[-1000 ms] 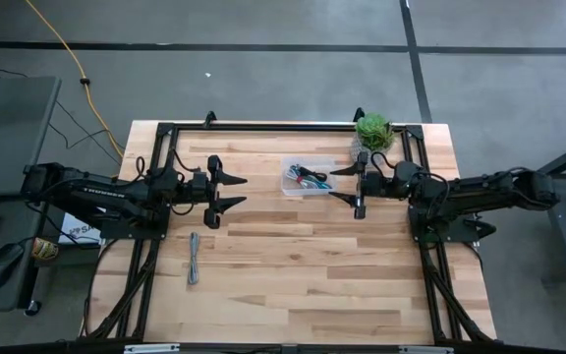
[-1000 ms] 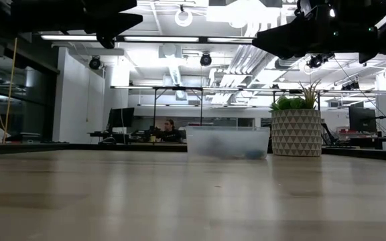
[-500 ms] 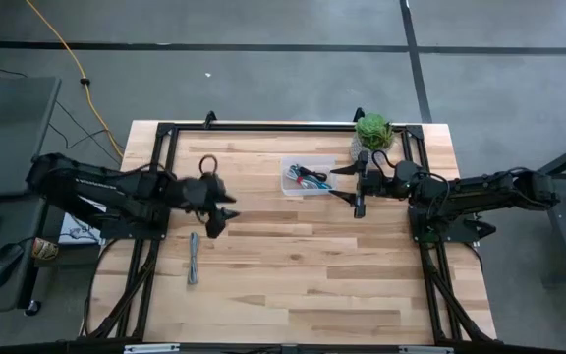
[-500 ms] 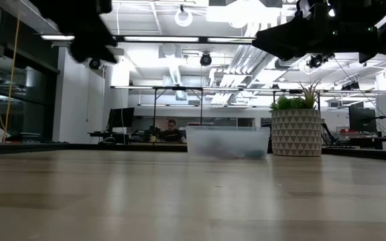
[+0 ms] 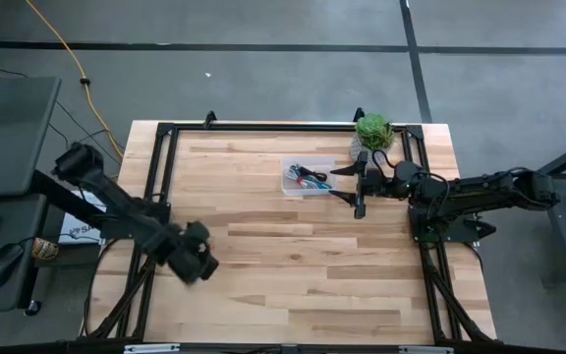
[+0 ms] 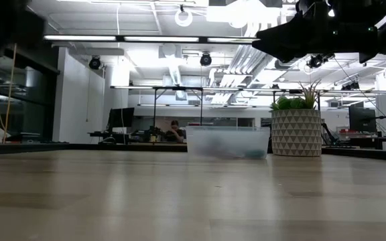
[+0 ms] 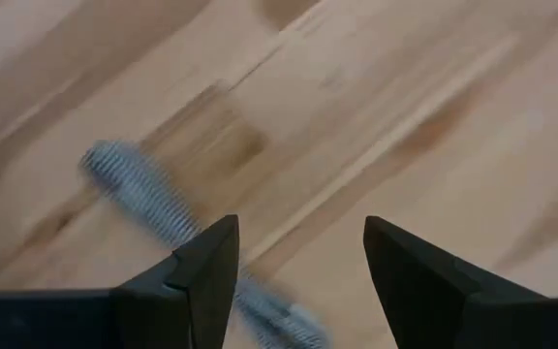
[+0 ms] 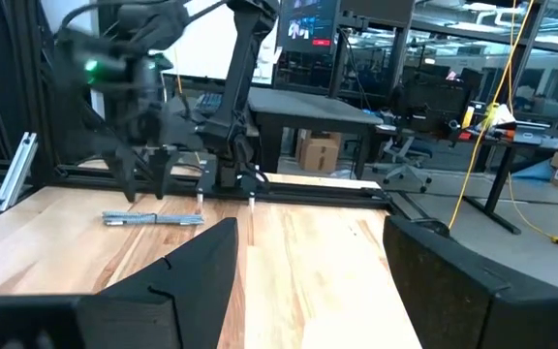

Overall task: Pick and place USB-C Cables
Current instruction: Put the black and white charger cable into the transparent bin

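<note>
A long blue-grey cable bundle (image 7: 153, 194) lies flat on the wood near the table's left side. It also shows in the right wrist view (image 8: 153, 218). My left gripper (image 7: 303, 262) hangs open just above it, pointing down, and covers it in the high view (image 5: 197, 264). One finger stands over the bundle's near part, without plain contact. A clear bin (image 5: 305, 178) in the far middle holds small coiled cables with red and dark bits. My right gripper (image 5: 347, 183) waits open beside the bin's right side, raised above the table.
A potted green plant (image 5: 373, 131) stands at the far edge, right of the bin, and its patterned pot (image 6: 297, 132) shows in the low view. A black frame (image 5: 263, 126) runs along the table's far and side edges. Bare wood fills the middle and near part.
My left gripper has swung from level, left of the bin, toward the table's near-left part. It has tipped to point down and come low over the blue-grey cable, staying open. The cable has not moved. My right arm has kept still.
</note>
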`<state>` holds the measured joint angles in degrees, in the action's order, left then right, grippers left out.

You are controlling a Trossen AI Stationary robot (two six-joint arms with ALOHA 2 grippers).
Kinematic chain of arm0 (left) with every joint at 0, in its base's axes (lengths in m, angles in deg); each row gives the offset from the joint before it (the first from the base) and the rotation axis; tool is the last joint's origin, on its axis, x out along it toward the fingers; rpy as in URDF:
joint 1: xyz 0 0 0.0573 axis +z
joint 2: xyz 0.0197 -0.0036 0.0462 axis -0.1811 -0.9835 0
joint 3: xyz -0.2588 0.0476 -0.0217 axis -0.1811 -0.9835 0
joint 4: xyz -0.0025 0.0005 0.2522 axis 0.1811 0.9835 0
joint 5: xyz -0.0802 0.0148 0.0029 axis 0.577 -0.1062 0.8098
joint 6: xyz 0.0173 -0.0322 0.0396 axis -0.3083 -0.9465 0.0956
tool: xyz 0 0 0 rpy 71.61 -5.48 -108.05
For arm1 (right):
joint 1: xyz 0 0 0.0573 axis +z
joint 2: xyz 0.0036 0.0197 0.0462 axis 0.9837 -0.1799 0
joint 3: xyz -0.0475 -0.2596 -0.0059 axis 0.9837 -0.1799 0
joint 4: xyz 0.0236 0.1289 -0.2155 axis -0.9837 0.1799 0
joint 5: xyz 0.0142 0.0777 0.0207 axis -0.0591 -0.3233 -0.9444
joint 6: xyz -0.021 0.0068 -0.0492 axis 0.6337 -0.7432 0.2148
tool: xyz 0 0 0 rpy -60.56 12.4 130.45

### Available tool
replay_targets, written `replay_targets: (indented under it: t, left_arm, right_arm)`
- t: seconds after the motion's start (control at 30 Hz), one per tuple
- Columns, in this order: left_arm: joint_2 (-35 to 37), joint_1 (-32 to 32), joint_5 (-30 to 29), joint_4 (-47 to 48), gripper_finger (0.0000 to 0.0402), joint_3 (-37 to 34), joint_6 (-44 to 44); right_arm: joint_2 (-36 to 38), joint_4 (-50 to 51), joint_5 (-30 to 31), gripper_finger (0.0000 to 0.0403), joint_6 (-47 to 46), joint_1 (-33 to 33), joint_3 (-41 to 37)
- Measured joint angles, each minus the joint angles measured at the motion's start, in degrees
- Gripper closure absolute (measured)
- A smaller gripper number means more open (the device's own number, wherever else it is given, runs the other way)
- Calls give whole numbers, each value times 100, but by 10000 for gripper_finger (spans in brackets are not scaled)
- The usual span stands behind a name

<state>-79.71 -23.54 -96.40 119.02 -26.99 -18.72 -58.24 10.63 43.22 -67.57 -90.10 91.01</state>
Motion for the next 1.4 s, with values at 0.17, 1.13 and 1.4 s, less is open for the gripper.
replay_targets:
  t: [0.17, 1.13, 1.4]
  left_arm:
    - [-456, -649, -35, 397, 200, 0, -1534]
    - [-1715, -397, 599, -272, 296, -15, -846]
    - [-1535, -10, -216, -191, 393, 78, 271]
  right_arm:
    - [0, 18, 0, 152, -2, 0, 0]
    - [0, 89, -11, 152, -175, 0, 0]
    - [0, 89, -20, 152, -302, 0, 0]
